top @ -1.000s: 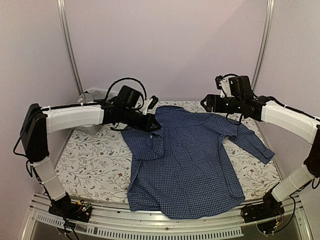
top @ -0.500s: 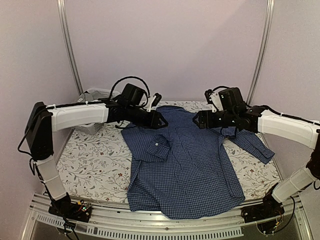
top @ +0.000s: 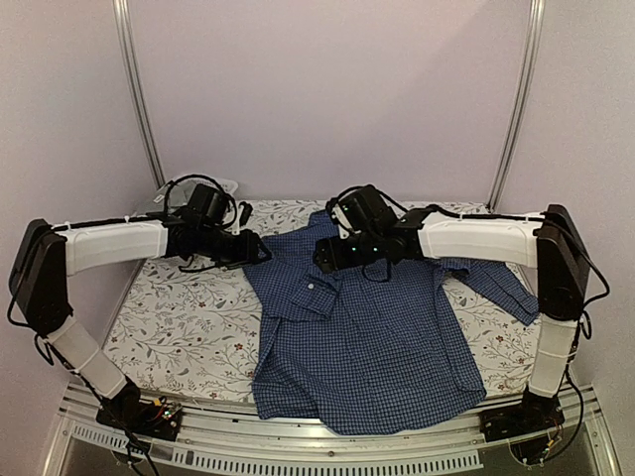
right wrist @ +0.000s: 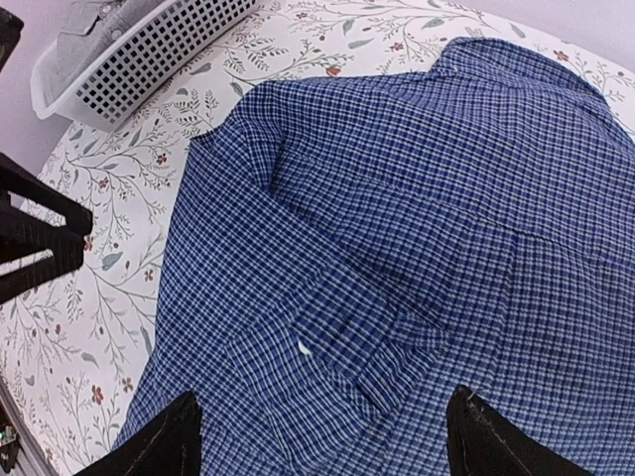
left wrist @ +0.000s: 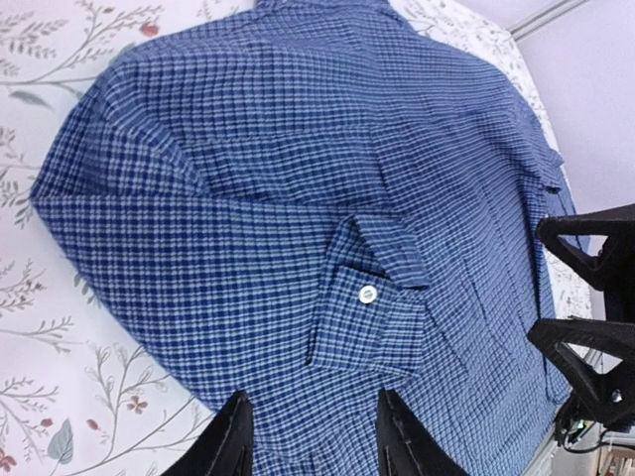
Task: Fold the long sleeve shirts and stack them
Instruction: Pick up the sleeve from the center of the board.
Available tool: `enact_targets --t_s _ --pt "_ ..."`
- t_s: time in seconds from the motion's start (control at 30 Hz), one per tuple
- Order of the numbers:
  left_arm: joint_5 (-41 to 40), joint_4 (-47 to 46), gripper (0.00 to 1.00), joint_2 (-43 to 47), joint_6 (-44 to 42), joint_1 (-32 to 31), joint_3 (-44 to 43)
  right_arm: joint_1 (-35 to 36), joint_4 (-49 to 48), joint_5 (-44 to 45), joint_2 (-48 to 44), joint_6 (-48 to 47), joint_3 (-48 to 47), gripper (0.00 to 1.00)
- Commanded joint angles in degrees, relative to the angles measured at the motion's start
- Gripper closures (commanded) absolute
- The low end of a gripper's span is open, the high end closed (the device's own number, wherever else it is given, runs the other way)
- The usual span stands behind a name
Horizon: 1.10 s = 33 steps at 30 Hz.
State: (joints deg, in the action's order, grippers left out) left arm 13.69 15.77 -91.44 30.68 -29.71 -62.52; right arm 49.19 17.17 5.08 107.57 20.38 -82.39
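The dark blue checked shirt [top: 367, 337] lies spread flat on the floral-covered table [top: 179, 327]. Its left sleeve is folded inward, with the buttoned cuff [top: 317, 293] on the body. Its other sleeve [top: 501, 283] stretches to the right. The cuff also shows in the left wrist view [left wrist: 369, 297] and in the right wrist view [right wrist: 337, 347]. My left gripper [top: 260, 250] is open and empty at the shirt's left shoulder [left wrist: 316, 448]. My right gripper [top: 322, 260] is open wide and empty above the folded cuff [right wrist: 322, 446]. The grey shirt [right wrist: 94, 20] lies in a basket.
A white mesh basket [right wrist: 149, 50] stands at the table's far left corner, partly hidden behind my left arm in the top view [top: 164, 203]. Metal frame posts [top: 139, 99] rise at the back corners. The shirt's hem hangs over the table's near edge [top: 347, 421].
My left gripper let the folded sleeve cuff drop onto the shirt and drew back to the left. My right arm swung left from the collar's right side to above the cuff.
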Motion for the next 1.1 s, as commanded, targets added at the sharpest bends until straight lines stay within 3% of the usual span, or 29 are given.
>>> enact_targets --t_s 0.0,0.27,0.7,1.07 --pt "-0.3 -0.4 0.58 2.9 1.5 2.4 3.3 1.3 5.3 4.6 10.1 2.0 -10.4 0.16" --pt "0.0 0.1 0.57 5.8 0.8 4.2 5.9 2.7 10.8 5.5 21.6 2.4 -20.9 0.18" --pt "1.8 -1.3 0.58 4.9 0.4 5.5 6.7 6.8 14.9 8.5 27.0 2.1 -26.2 0.18" --pt "2.2 -1.2 0.58 4.8 0.4 5.9 7.2 7.9 17.0 7.5 30.6 1.3 -29.7 0.23"
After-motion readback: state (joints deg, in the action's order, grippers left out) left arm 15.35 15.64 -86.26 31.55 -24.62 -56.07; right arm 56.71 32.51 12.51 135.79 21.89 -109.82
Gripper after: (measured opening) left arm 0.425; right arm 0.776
